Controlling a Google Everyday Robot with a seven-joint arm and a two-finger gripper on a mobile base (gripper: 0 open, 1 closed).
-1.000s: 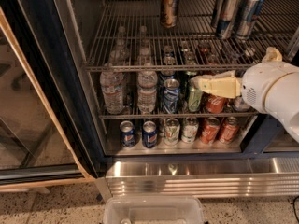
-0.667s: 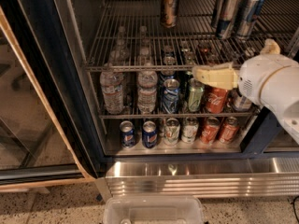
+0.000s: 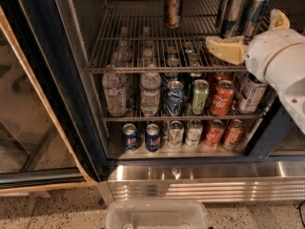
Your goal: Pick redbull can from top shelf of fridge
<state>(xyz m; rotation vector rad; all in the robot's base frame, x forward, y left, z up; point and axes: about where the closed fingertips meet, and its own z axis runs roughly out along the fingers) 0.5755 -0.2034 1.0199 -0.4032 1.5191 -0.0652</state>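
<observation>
Several redbull cans (image 3: 229,9) stand close together at the back right of the top shelf (image 3: 143,42), a silver wire rack in the fridge (image 3: 47,80). My gripper (image 3: 245,32) is on a white arm coming in from the right. It hovers at the shelf's front right, just in front of and below the cans. Its cream fingers (image 3: 226,49) are spread open and hold nothing. One finger points left over the rack and the other rises beside the rightmost can. The arm hides the lower part of the rightmost cans.
A wider brown-gold can (image 3: 172,6) stands at the shelf's back middle. Water bottles (image 3: 116,92) and soda cans (image 3: 221,97) fill the middle rack, with more cans (image 3: 152,136) below. The glass door (image 3: 28,109) stands open at left. A clear plastic bin (image 3: 157,216) sits below the ribbed steel base (image 3: 205,180).
My gripper has risen from the middle rack's level to the top shelf and moved right, closer to the redbull cans. The cans have not moved.
</observation>
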